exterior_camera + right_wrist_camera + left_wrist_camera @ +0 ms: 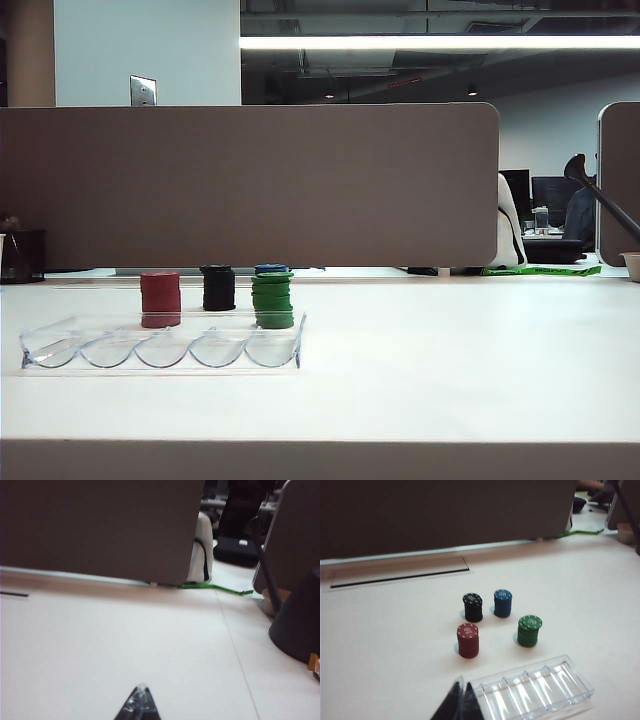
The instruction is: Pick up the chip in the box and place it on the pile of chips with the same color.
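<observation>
The clear box [160, 345] lies near the desk's [450, 370] front edge with all grooves bare. The loose chip cannot be picked out; it may be the top disc of the green pile [529, 630]. Only the tips show of both claws: the left claw [460, 705] and right claw [140, 707] are pressed together, pinching nothing.

chip stacks [490, 622] behind box [535, 689], table [450, 370] open

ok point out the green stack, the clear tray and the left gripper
green stack [529, 630], left wrist view, side of the pile
clear tray [160, 349], exterior view, front scalloped wall
left gripper [460, 705], left wrist view, between closed fingertips
</observation>
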You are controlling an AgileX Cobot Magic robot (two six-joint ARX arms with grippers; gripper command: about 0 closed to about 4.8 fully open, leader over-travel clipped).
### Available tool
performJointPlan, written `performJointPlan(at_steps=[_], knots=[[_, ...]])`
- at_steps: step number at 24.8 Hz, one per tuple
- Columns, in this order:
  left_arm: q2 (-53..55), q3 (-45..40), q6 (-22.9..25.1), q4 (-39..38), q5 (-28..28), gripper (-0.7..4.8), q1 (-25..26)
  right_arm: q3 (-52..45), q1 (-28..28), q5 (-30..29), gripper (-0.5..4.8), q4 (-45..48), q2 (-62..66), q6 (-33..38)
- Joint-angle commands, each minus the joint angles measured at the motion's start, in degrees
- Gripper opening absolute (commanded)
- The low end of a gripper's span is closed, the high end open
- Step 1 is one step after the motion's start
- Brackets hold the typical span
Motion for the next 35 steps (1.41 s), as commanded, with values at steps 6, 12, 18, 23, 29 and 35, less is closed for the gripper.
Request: performJointPlan(at_steps=[6,12,18,23,29,35], knots=[[-4.8,-1.5,-0.3,0.4,-0.5,-0.06,0.2,-6.2,-2.6,0.1,-0.06,-0.5,-12.9,0.2],[-5.3,-2.1,-0.3,0.4,-1.4,-0.06,0.2,-9.8,-8.6,-5.4,-0.05,-2.3,-21.3,1.4],[-5.4,-3.5,-1.2,0.7,-1.4,-0.06,0.2,-12.3,-11.2,-9.5,-0.06,-7.1,-28.7,2.5],[-6.7,-4.8,-2.7,1.1,-3.0,-0.06,0.2,-14.2,-11.2,-13.6,-0.06,-5.6,-28.6,0.1],[-9.2,-7.4,-3.0,1.6,-3.8,-0.06,0.2,-17.4,-11.3,-13.3,-0.06,-2.1,-28.6,1.1],[-9.2,-9.8,-3.0,8.2,-3.7,-0.06,0.2,-18.6,-11.3,-13.2,-0.05,-1.3,-28.5,-0.5]])
